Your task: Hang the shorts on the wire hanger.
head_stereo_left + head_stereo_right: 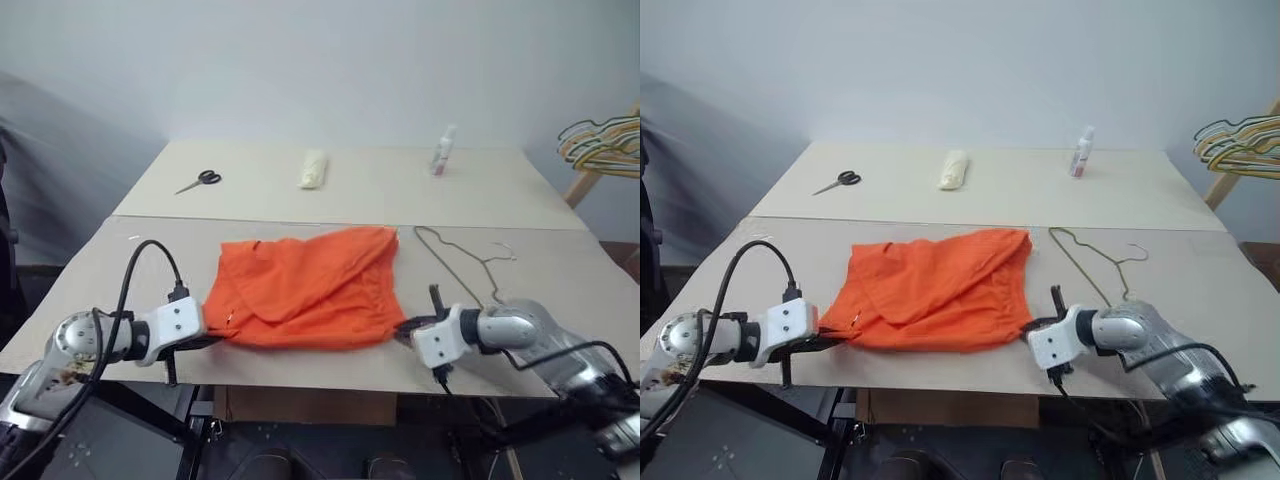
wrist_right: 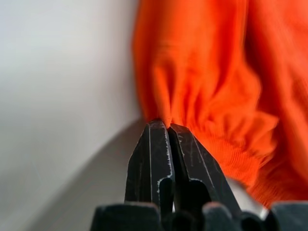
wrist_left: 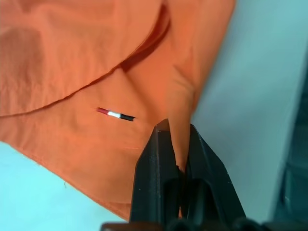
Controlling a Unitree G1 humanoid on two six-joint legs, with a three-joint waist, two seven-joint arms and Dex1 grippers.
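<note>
Since both of our arms reach in over the near edge of the pale surface [image 1: 560, 275], we begin with the grips: our left end effector [image 3: 174, 132] has its two black fingers pinched tight on a fold of fabric at the left near corner of the bright orange fabric shorts [image 1: 305, 288], and our right end effector [image 2: 167, 126] is closed on the gathered elastic waistband at their right near corner. These shorts lie crumpled and partly folded over themselves near the middle of the near edge, between the two arms. We judge them light, limp and fairly grippy, likely to sag and bunch wherever they are unsupported, so the waistband corners seem the best places to hold them, keeping the cloth spread. Just to the right of the shorts lies the thin olive-green wire hanger [image 1: 452, 262], flat, its hook toward the right edge; we expect it to be springy, slippery and hard to lift off a flat board. Well apart, along the far edge, sit black-handled scissors [image 1: 200, 181], a pale rolled bundle [image 1: 314, 168] and a small white bottle [image 1: 442, 151], and beyond the far right corner hangs a bunch of coloured hangers [image 1: 602, 142]. Nothing stands between shorts and hanger.
</note>
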